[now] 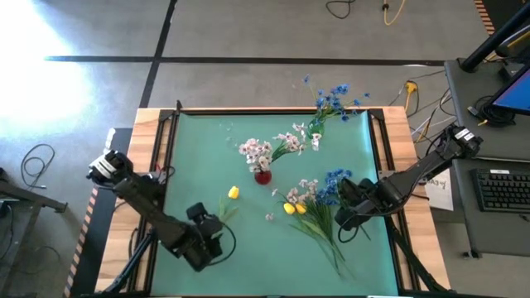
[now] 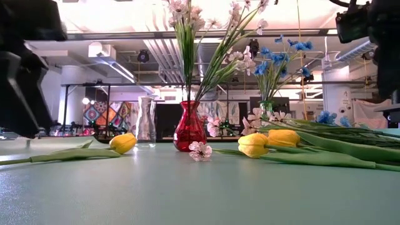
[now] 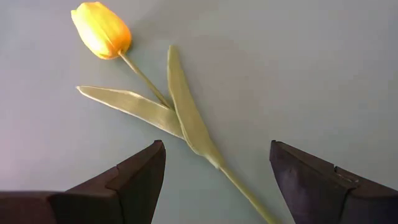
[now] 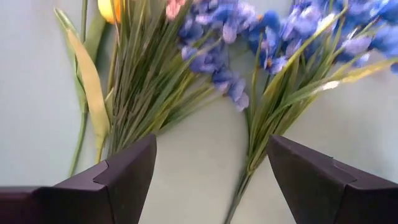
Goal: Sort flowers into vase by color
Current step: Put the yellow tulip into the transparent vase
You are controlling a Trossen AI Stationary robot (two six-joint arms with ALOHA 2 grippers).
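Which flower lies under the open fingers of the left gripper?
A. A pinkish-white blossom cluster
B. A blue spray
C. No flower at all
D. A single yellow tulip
D: in the left wrist view the left gripper hangs open over a single yellow tulip lying on the green table, its stem running between the fingers.

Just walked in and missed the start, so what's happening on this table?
Two robot arms are sorting fake flowers into vases. The left pincer hangs open over a lone yellow tulip lying on the green mat. The right pincer hangs open above the loose pile of blue flowers. Pink blossoms already stand in the red vase.
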